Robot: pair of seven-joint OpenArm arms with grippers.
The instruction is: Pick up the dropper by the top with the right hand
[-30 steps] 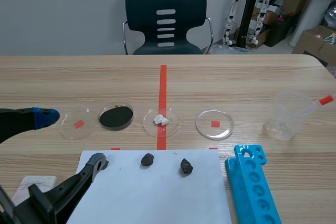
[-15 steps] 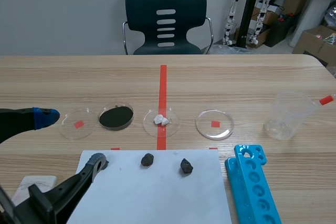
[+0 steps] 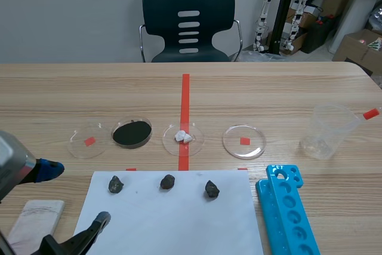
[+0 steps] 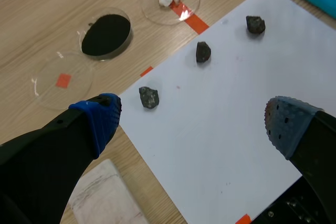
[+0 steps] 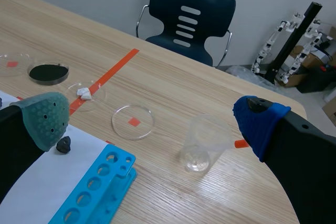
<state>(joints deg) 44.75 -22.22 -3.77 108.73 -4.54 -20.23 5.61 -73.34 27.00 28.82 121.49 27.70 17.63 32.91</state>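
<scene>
A large white paper sheet (image 3: 179, 219) lies flat on the pale wooden tabletop (image 3: 268, 88) and serves as the marker for everything else. The translucent plastic dropper with an orange-red top (image 3: 370, 113) stands tilted inside a clear plastic beaker (image 3: 327, 132), beyond the sheet's far right corner and well apart from it. The coloured top pokes over the beaker's rim on the side away from the sheet.

The right hand (image 5: 152, 121) hangs back at the near right with its fingers spread wide and nothing between them. It is well short of the beaker.

The left hand (image 4: 191, 121) is over the sheet's near left part, also wide open and holding nothing.

Three small dark stones (image 3: 116, 184) (image 3: 168, 181) (image 3: 212, 189) sit in a row along the sheet's far edge. A bright blue plastic rack with round holes (image 3: 286, 213) lies just beside the sheet's right edge. A pale rectangular block (image 3: 36, 222) rests off the sheet's left edge.

Beyond the far edge runs a row of four round clear dishes. One holds black powder (image 3: 132, 133) and one holds white lumps (image 3: 182, 136). The two outer ones (image 3: 89, 141) (image 3: 244, 141) each show only a small red square.

A dark green chair (image 3: 188, 22) stands past the tabletop's far side.
</scene>
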